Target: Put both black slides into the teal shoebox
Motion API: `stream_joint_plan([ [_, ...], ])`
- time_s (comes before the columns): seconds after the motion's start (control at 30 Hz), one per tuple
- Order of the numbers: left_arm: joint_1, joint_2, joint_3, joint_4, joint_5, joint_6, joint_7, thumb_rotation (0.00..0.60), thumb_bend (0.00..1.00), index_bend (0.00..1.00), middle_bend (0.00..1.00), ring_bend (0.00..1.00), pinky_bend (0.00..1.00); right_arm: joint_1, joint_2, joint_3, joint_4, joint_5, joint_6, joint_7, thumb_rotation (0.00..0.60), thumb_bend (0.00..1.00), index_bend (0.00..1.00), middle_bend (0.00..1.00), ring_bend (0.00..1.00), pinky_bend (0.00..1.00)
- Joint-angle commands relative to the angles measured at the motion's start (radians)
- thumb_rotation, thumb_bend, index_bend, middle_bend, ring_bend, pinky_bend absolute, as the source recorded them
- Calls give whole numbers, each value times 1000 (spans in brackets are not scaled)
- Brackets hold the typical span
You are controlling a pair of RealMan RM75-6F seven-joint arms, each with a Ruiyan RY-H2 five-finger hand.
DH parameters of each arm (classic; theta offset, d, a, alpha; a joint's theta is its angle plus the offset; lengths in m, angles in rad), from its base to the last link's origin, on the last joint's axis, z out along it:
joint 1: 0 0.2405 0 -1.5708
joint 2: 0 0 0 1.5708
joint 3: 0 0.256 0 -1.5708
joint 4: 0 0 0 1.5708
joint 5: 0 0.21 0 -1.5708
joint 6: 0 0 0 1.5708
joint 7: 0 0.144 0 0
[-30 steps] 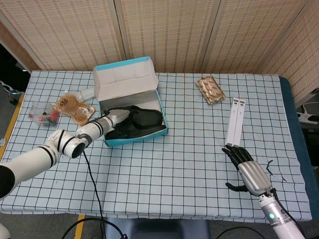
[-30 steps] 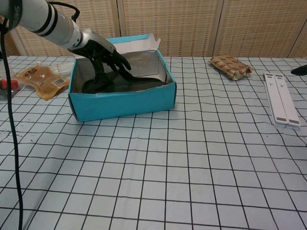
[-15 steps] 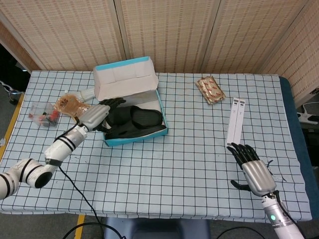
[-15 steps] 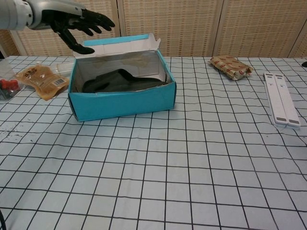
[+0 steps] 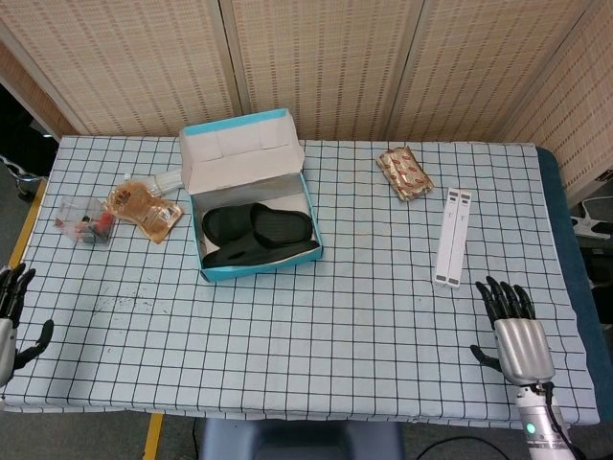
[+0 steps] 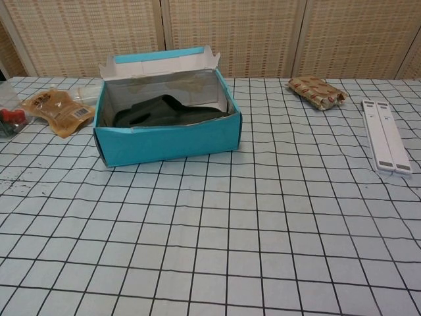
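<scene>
Both black slides [image 5: 259, 233] are lying inside the teal shoebox [image 5: 257, 265]. The left hand [image 5: 11, 309] and the right hand [image 5: 517, 335] are hovering at the worktop's [image 5: 335, 316] near corners, fingers spread, holding nothing.

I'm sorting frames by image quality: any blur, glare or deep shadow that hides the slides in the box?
Head view: sharp and evenly lit; both black slides show clearly inside the teal shoebox. Chest view: also sharp, no glare, but the shoebox's interior is shaded, so the dark slides merge into one shape.
</scene>
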Motion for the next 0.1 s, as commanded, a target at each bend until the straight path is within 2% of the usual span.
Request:
stream_joint_plan([
  [0.03,78,-48,-1,75,22,17,32,600,417,0,0,0,33,-10,6,7,2,-6,13,2,600,64,0,0,0,0],
  [0.1,78,-33,2,55,44,2,45,600,417,0,0,0,34,-12,8,2,-1,-14,10,6,600,65,0,0,0,0],
])
